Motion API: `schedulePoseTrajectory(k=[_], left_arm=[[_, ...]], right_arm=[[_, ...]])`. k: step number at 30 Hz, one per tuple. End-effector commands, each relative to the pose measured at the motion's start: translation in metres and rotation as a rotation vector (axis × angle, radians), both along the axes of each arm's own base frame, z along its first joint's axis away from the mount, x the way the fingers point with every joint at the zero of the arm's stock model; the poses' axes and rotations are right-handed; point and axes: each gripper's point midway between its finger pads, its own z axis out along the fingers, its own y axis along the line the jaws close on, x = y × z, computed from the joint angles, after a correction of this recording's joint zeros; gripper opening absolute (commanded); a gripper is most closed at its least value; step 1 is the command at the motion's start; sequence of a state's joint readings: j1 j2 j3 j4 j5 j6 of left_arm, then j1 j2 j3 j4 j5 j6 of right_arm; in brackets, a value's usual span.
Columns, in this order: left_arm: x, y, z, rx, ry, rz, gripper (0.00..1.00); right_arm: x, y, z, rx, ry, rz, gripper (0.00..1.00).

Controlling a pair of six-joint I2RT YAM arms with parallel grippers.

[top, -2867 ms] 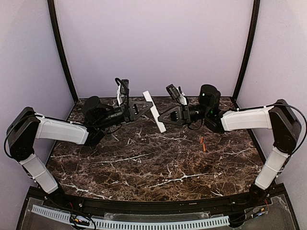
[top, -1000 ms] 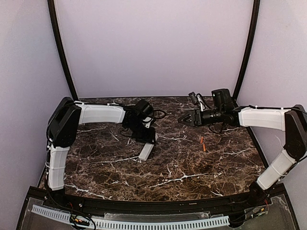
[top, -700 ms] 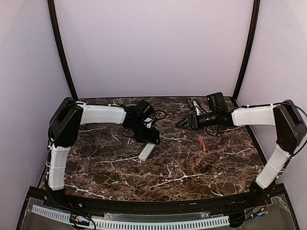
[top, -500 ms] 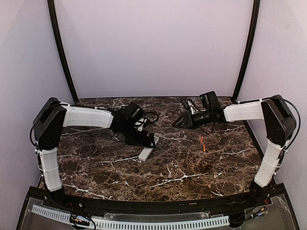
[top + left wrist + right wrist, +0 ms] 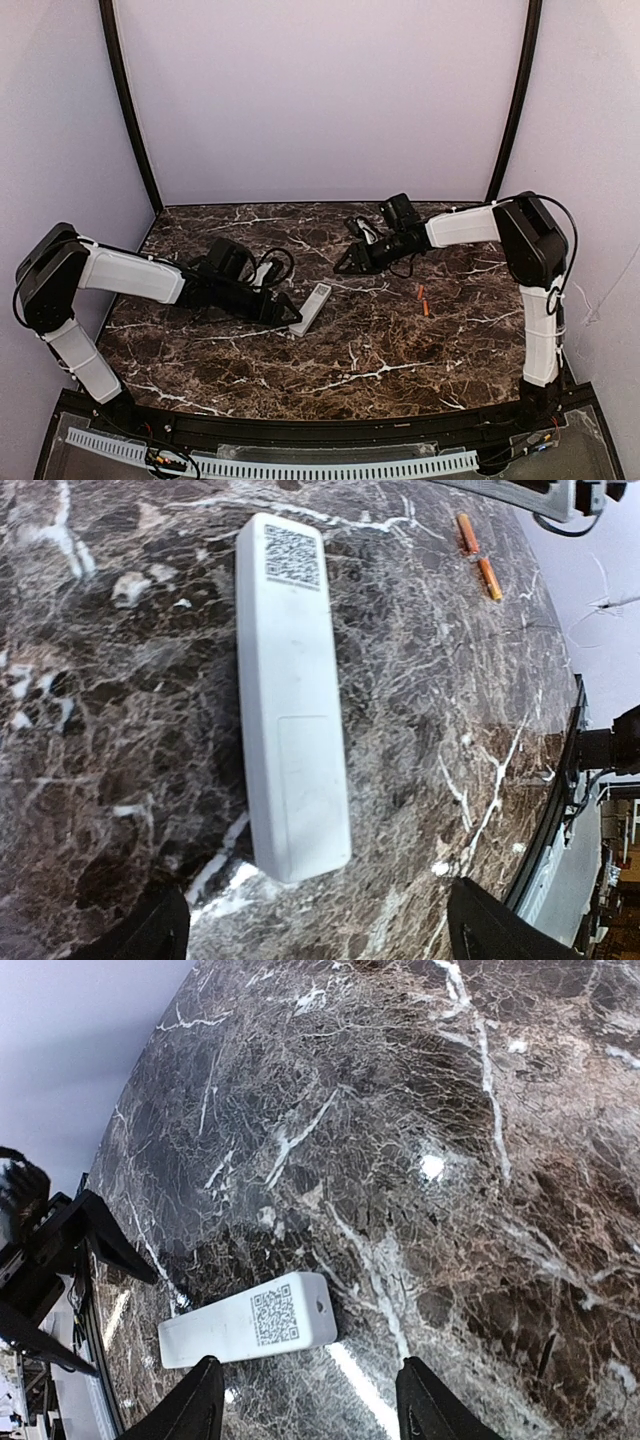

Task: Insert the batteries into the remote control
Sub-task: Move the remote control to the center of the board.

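**Marble table (image 5: 200,370) inspected: remote control (image 5: 311,307) set down, batteries (image 5: 423,300) untouched**

Dark veined marble carries everything here. The remote control lies flat near the middle, label (image 5: 293,555) side up, and neither arm touches it. Your left gripper (image 5: 287,313) sits low just beside its near end, jaws spread wide with nothing between them. In the left wrist view the remote lies wholly beyond the fingertips (image 5: 165,925). Your right gripper (image 5: 347,264) hovers past the remote's far end, jaws partly parted and empty. The two batteries lie close together on the marble, well apart from the remote on the right arm's side.

Judgement: the remote is positioned, and loading proper has not begun. A faint rectangular outline on the near half of the remote reads as the battery cover (image 5: 305,770), apparently in place. Whether it is latched cannot be told.

The next move calls for that cover to come off, with one gripper steadying the body while the other works it. After that your right arm is the better placed to fetch a battery. Expect the thin cylinders to roll: close across the body, low and square. Polarity markings are not visible.
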State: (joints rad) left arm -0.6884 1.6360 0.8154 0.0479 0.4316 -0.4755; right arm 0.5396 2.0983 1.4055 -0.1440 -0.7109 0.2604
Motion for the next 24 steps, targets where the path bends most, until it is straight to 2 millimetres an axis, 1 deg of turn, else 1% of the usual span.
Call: schedulePoseTrajectory(k=[1, 3, 4, 5, 6, 8, 13, 18, 20, 21, 22, 23, 24], left_arm=[[0.005, -0.026, 0.022, -0.151, -0.062, -0.074, 0.88], [0.002, -0.03, 0.018, -0.167, -0.05, -0.097, 0.84], [0.003, -0.033, 0.02, -0.184, -0.056, -0.105, 0.81], [0.002, -0.035, 0.016, -0.191, -0.036, -0.113, 0.78], [0.003, -0.038, 0.017, -0.205, -0.038, -0.117, 0.74], [0.003, -0.041, 0.013, -0.215, -0.023, -0.119, 0.7], [0.007, -0.042, 0.013, -0.208, -0.029, -0.109, 0.68], [0.001, -0.052, 0.015, -0.215, -0.023, -0.135, 0.67], [0.001, -0.055, 0.021, -0.239, -0.027, -0.139, 0.66], [0.0, -0.052, 0.02, -0.231, -0.033, -0.131, 0.66], [0.007, -0.047, 0.027, -0.216, -0.074, -0.104, 0.66], [0.006, -0.041, 0.024, -0.188, -0.071, -0.087, 0.66], [0.014, -0.034, 0.029, -0.17, -0.103, -0.056, 0.67]], right_arm=[[0.007, 0.013, -0.001, -0.001, -0.017, 0.039, 0.58], [0.009, 0.017, -0.006, 0.0, -0.016, 0.051, 0.58], [0.01, 0.019, -0.01, 0.0, -0.013, 0.059, 0.57], [0.01, 0.021, -0.013, 0.002, -0.01, 0.069, 0.57], [0.012, 0.024, -0.013, 0.006, -0.014, 0.077, 0.56], [0.013, 0.027, -0.017, 0.006, -0.017, 0.093, 0.55], [0.01, 0.035, -0.023, 0.013, -0.024, 0.137, 0.53], [0.002, 0.04, -0.025, 0.031, -0.024, 0.184, 0.51], [-0.001, 0.042, -0.024, 0.037, -0.027, 0.198, 0.51], [-0.002, 0.042, -0.024, 0.035, -0.029, 0.204, 0.51], [-0.002, 0.042, -0.024, 0.027, -0.028, 0.204, 0.51], [-0.003, 0.042, -0.024, 0.024, -0.031, 0.208, 0.51], [-0.005, 0.043, -0.023, 0.026, -0.033, 0.217, 0.5]])
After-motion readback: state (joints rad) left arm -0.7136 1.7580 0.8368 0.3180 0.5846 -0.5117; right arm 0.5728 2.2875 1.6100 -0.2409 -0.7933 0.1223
